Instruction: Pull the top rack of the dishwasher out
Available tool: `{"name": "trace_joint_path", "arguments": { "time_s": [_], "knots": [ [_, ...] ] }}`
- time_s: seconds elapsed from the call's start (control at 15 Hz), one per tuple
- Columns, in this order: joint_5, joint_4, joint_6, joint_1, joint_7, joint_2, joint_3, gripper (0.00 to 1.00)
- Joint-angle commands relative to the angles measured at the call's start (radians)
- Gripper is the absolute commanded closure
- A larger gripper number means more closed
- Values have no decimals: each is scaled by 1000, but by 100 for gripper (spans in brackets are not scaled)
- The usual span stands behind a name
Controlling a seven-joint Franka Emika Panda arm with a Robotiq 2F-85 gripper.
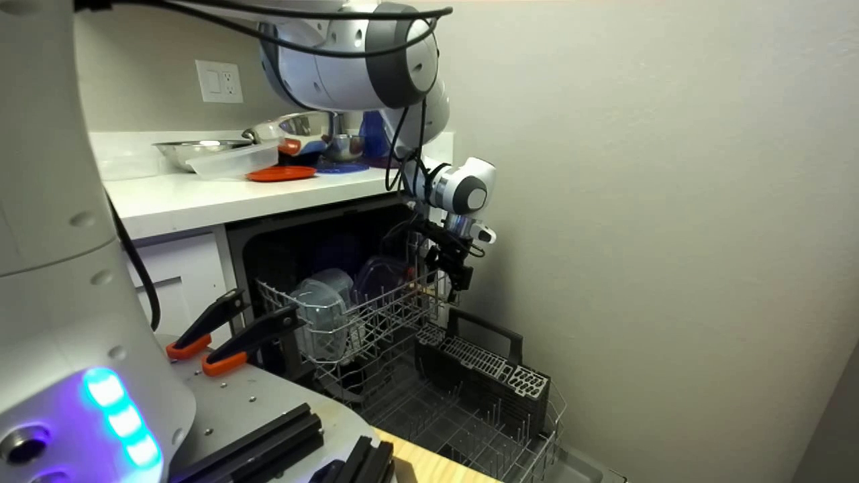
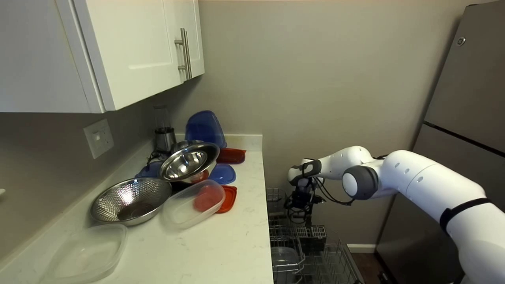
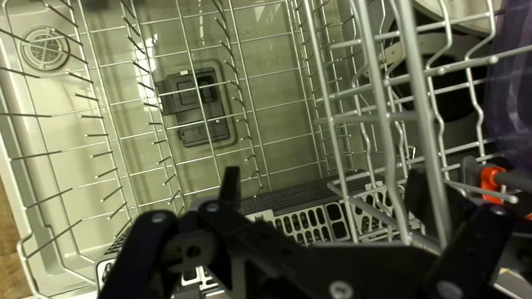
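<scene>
Claw (image 3: pixel 326 182) hung spread wide, gripping nothing, seemingly straddling front edge of top rack (image 3: pixel 422 97) near one corner; I judged an off-centre pull might jam it.

The top rack (image 3: pixel 422 104) is grey; gripper (image 3: pixel 324 187) black; countertop (image 2: pixel 221 244) veined white.

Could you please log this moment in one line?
top rack: partly out; fingers: open, at rack's front; contact: unclear; containers: in rack

Place: kitchen | built-in dishwasher (image 1: pixel 302 231) | white countertop (image 2: pixel 244 228) with metal bowls (image 2: pixel 189 162), plastic containers (image 2: pixel 183 209) | wall cabinet (image 2: pixel 134 43) | grey refrigerator (image 2: pixel 461 102)
</scene>
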Motion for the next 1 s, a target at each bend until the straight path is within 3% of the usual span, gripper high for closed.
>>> {"name": "trace_joint_path", "arguments": {
  "time_s": [0.0, 0.93],
  "knots": [
    [-24, 14, -34, -57, 21, 0, -21, 0],
    [11, -13, -66, -241, 49, -19, -108, 0]
  ]
}}
